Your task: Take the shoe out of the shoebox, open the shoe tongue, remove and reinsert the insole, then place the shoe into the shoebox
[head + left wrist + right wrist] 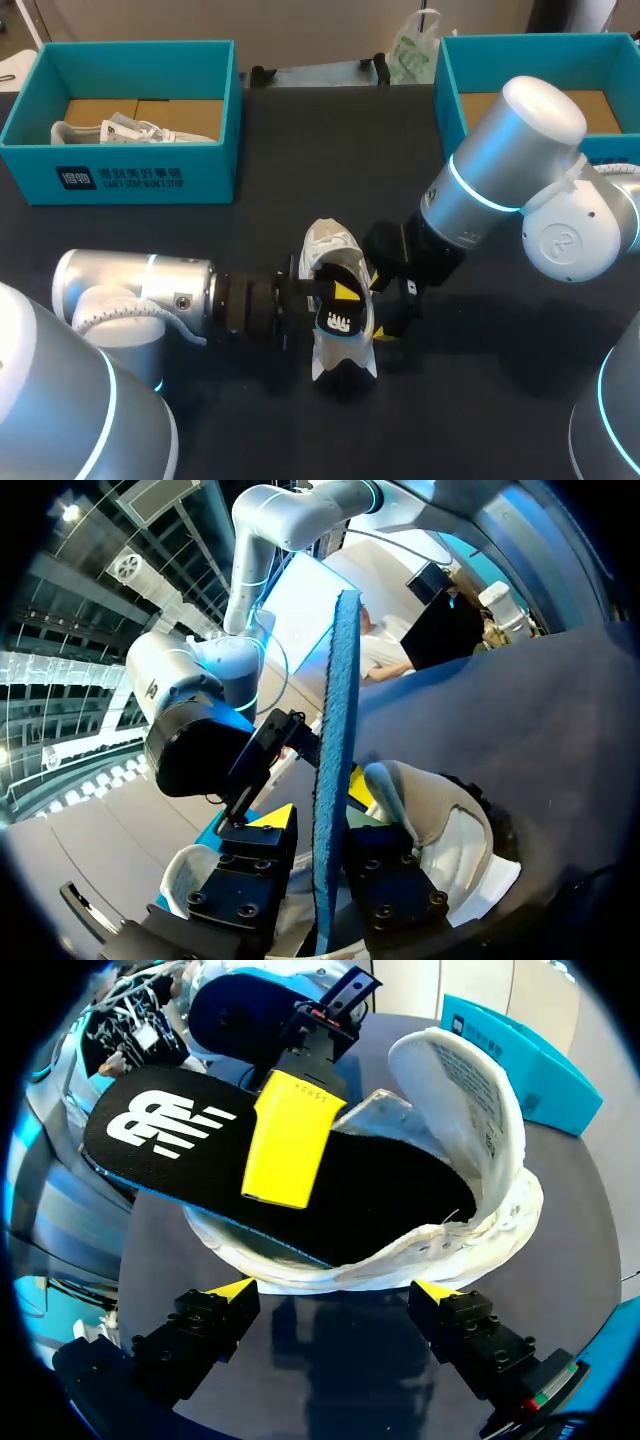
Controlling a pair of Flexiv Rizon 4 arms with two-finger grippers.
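Note:
A white shoe (335, 250) lies at the table's middle with its tongue (455, 1080) folded back. A black insole (338, 320) with a white logo and a blue edge (335, 740) sits partly inside it, the logo end sticking out over the rim. My left gripper (335, 292) reaches in from the left with the insole between its fingers. In the left wrist view one finger rests against the insole and the other stands slightly off it, so the gripper (318, 805) is only part open. My right gripper (335, 1290) hangs open just beside the shoe (490, 1220), holding nothing.
A teal shoebox (120, 180) at the back left holds another white shoe (130, 130). A second teal box (450, 80) stands at the back right, partly behind my right arm. Dark bare table lies in front of the shoe.

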